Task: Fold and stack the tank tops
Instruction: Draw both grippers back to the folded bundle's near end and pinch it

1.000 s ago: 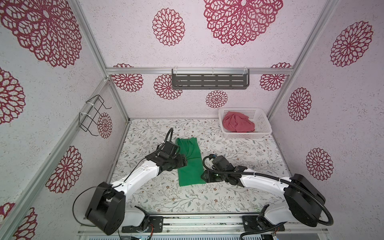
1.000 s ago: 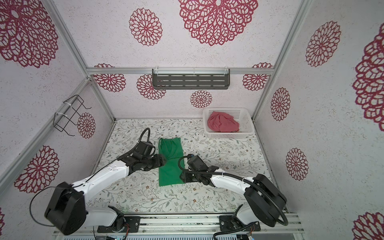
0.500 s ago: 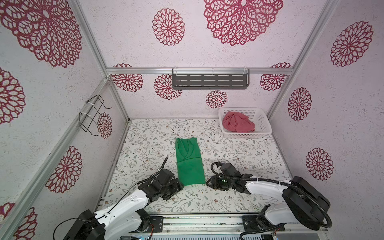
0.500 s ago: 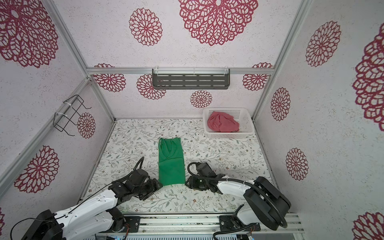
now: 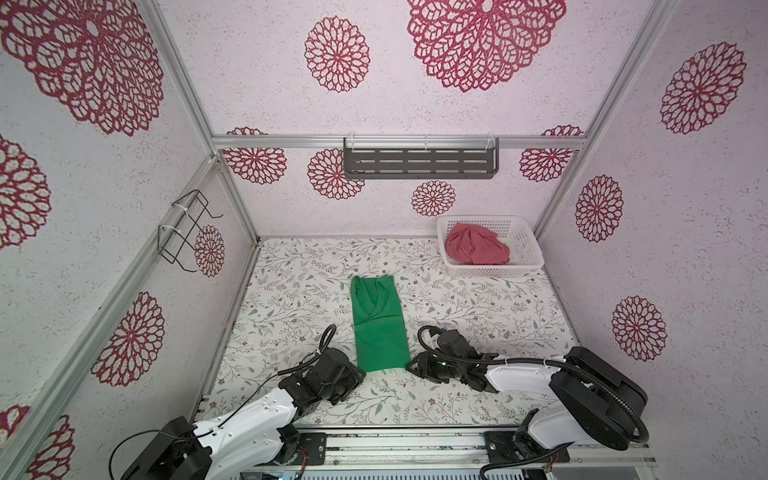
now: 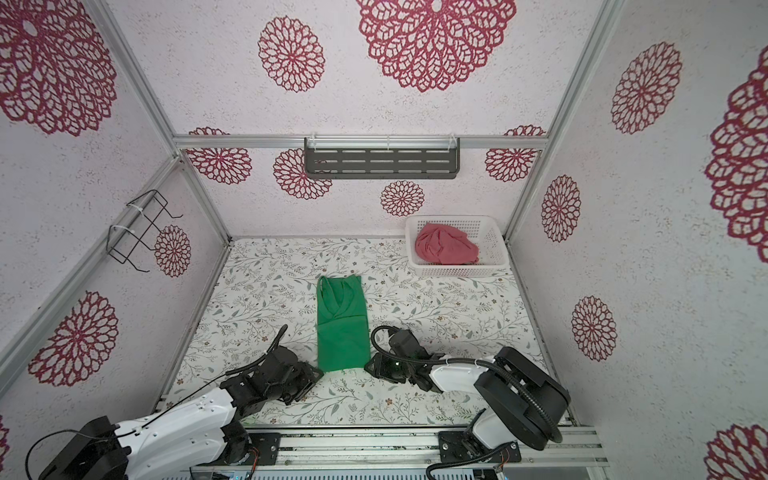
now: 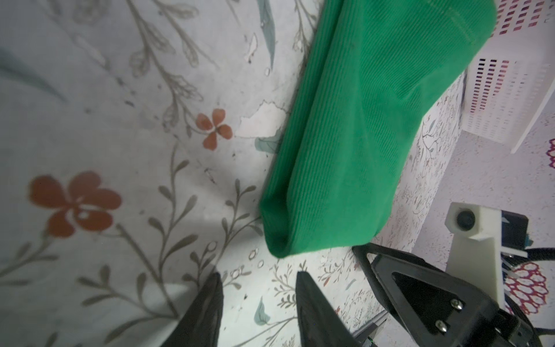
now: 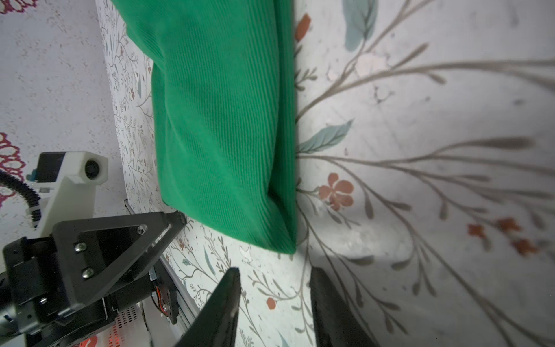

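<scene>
Both newly frontward: left gripper, right gripper, narrowly agape, seemingly empty, beside one green tank top.

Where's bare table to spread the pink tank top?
Two bare patches: between the green tank top and the left wall, and between it and the right wall, in front of the white basket holding the pink tank top. Crowded along the near edge, where left gripper and right gripper flank the green top's near end.

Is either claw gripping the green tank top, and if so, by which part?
Nothing is held. The left claw and right claw both stand open and empty, each just short of a near corner of the green tank top.
</scene>
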